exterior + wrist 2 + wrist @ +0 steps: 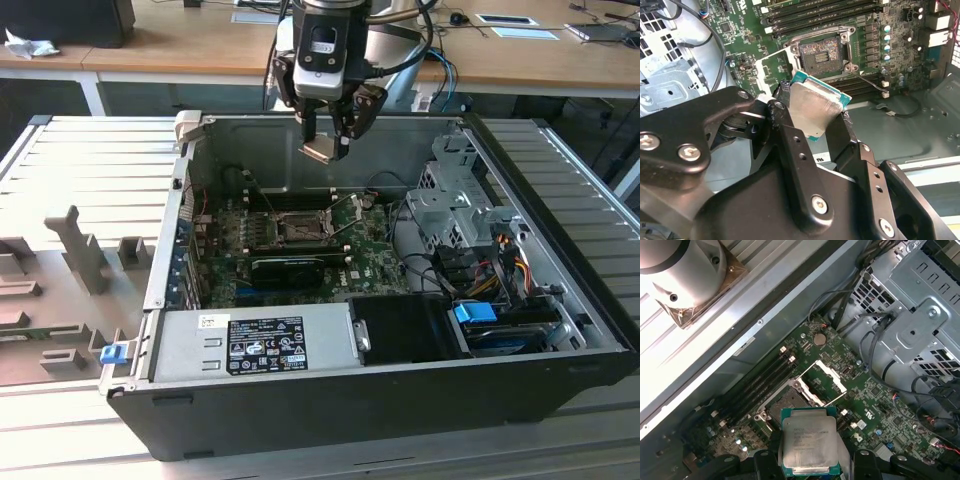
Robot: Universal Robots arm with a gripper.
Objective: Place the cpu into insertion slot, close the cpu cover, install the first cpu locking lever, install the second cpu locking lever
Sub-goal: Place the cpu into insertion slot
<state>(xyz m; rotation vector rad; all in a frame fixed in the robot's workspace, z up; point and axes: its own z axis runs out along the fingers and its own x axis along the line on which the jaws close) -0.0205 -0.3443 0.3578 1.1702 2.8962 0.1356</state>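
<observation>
My gripper (327, 140) hangs above the open computer case, shut on the cpu (325, 151), a flat square chip with a silver-grey top and green edge. In both wrist views the black fingers (785, 131) clamp the cpu (812, 106) (807, 445) by two opposite sides. The insertion slot (298, 228) (822, 50) (788, 406) lies below on the green board, its dark centre uncovered. The cpu cover (828, 376) (771, 66) stands tilted up at one side of the slot. Thin locking levers (346, 208) stick up beside the socket. The chip is well above the slot, not touching it.
A black graphics card (290, 268) lies just in front of the socket. A power supply (255, 340) fills the case front, a metal drive cage (455, 200) and cables (500, 262) stand on the exterior view's right. Memory slots (757, 385) flank the socket. Grey fixtures (80, 250) stand outside the case.
</observation>
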